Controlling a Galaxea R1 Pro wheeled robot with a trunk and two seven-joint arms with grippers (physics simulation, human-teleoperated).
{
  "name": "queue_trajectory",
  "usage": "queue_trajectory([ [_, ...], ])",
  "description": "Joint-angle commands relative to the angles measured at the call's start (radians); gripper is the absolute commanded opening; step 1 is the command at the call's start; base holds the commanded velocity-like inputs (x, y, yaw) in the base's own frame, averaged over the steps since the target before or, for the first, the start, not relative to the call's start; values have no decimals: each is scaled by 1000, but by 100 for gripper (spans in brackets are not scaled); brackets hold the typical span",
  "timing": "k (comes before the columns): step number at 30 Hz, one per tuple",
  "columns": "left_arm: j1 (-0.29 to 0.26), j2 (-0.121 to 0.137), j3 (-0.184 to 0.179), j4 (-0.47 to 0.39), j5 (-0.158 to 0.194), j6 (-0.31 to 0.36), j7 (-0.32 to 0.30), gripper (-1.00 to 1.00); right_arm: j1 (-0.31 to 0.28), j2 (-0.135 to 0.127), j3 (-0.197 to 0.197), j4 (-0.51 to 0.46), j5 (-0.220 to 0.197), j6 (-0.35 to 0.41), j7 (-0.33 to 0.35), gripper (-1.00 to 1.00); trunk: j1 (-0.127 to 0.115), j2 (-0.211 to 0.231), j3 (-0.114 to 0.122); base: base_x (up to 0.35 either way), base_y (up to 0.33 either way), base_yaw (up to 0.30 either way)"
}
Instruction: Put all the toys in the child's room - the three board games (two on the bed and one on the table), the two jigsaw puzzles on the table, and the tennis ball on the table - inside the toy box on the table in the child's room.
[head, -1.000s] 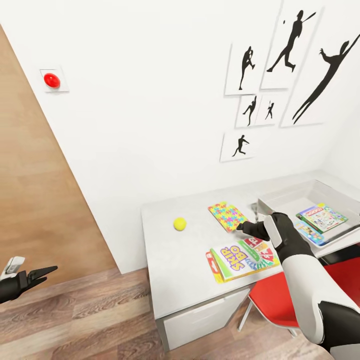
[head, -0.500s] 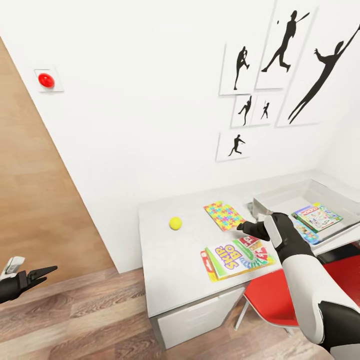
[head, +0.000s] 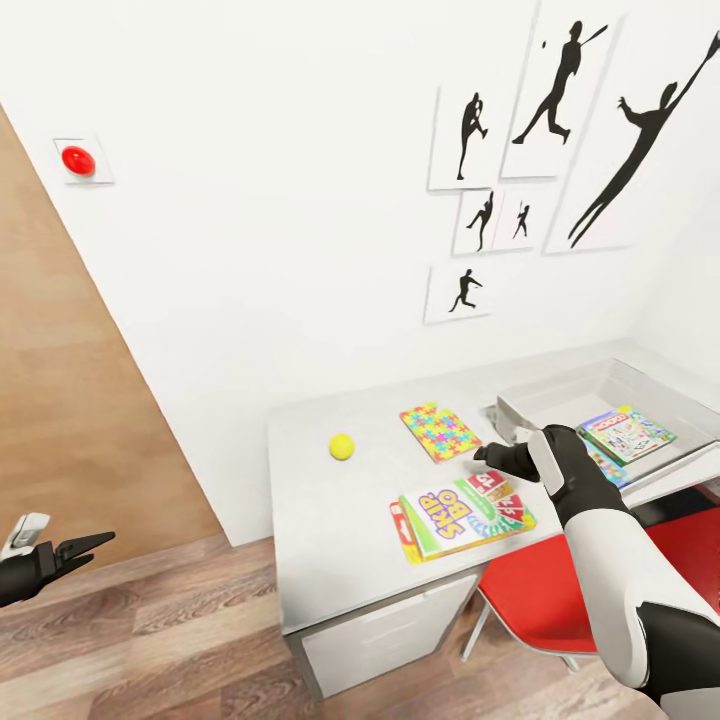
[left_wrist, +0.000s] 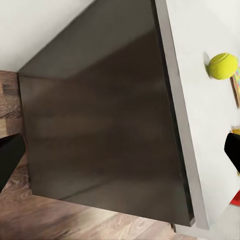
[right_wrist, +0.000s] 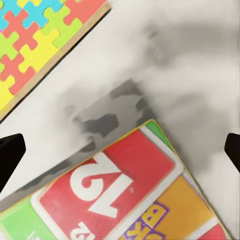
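Looking down from the head view, we see the right gripper (head: 497, 460) hanging low over the bench (head: 330, 520), between the jigsaw puzzle (head: 440, 431) and the far right corner of the Skip-Bo box (head: 462, 514), which lies close to the bench's front edge. The tennis ball (head: 342, 446) sits alone toward the bench's left end. The toy box (head: 520, 404) stands at the right end and already holds the Monopoly box (head: 628, 434) with a blue-edged box (head: 604, 466) beside it. The left gripper (head: 82, 546) is held off over the wooden floor (head: 150, 640), well away from the bench, its fingers spread and empty.

In the left wrist view we look along the bench's dark end panel (left_wrist: 100, 125), with the tennis ball (left_wrist: 223, 65) on the pale top; that gripper's two black tips sit at opposite edges of the picture, so it is apart.

In the right wrist view the fingertips (right_wrist: 10, 155) also stand wide apart, with nothing between them, over the red "12" corner of the Skip-Bo box (right_wrist: 115, 185) and a corner of the jigsaw puzzle (right_wrist: 40, 40).

We judge the Skip-Bo box is the next pick. To do it well, we should straddle one box edge squarely, come down until the fingers bracket it, and avoid nudging the puzzle; a flat box may want sliding past the front edge first.
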Motion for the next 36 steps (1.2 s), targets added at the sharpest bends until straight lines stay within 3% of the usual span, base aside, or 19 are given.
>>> queue_trajectory([
  [1, -1, 0, 0, 0, 2, 5, -2, 100, -1, 0, 0, -1, -11, 3, -10, 100, 0, -1, -1, 0, -70, 0],
  [18, -1, 1, 2, 0, 2, 5, -2, 100, -1, 1, 0, -1, -11, 4, -10, 100, 0, -1, -14, 0, -185, 0],
  [36, -1, 1, 2, 0, 2, 7, -2, 100, -1, 2, 1, -1, -11, 3, -10, 100, 0, -1, -35, 0, -15, 0],
])
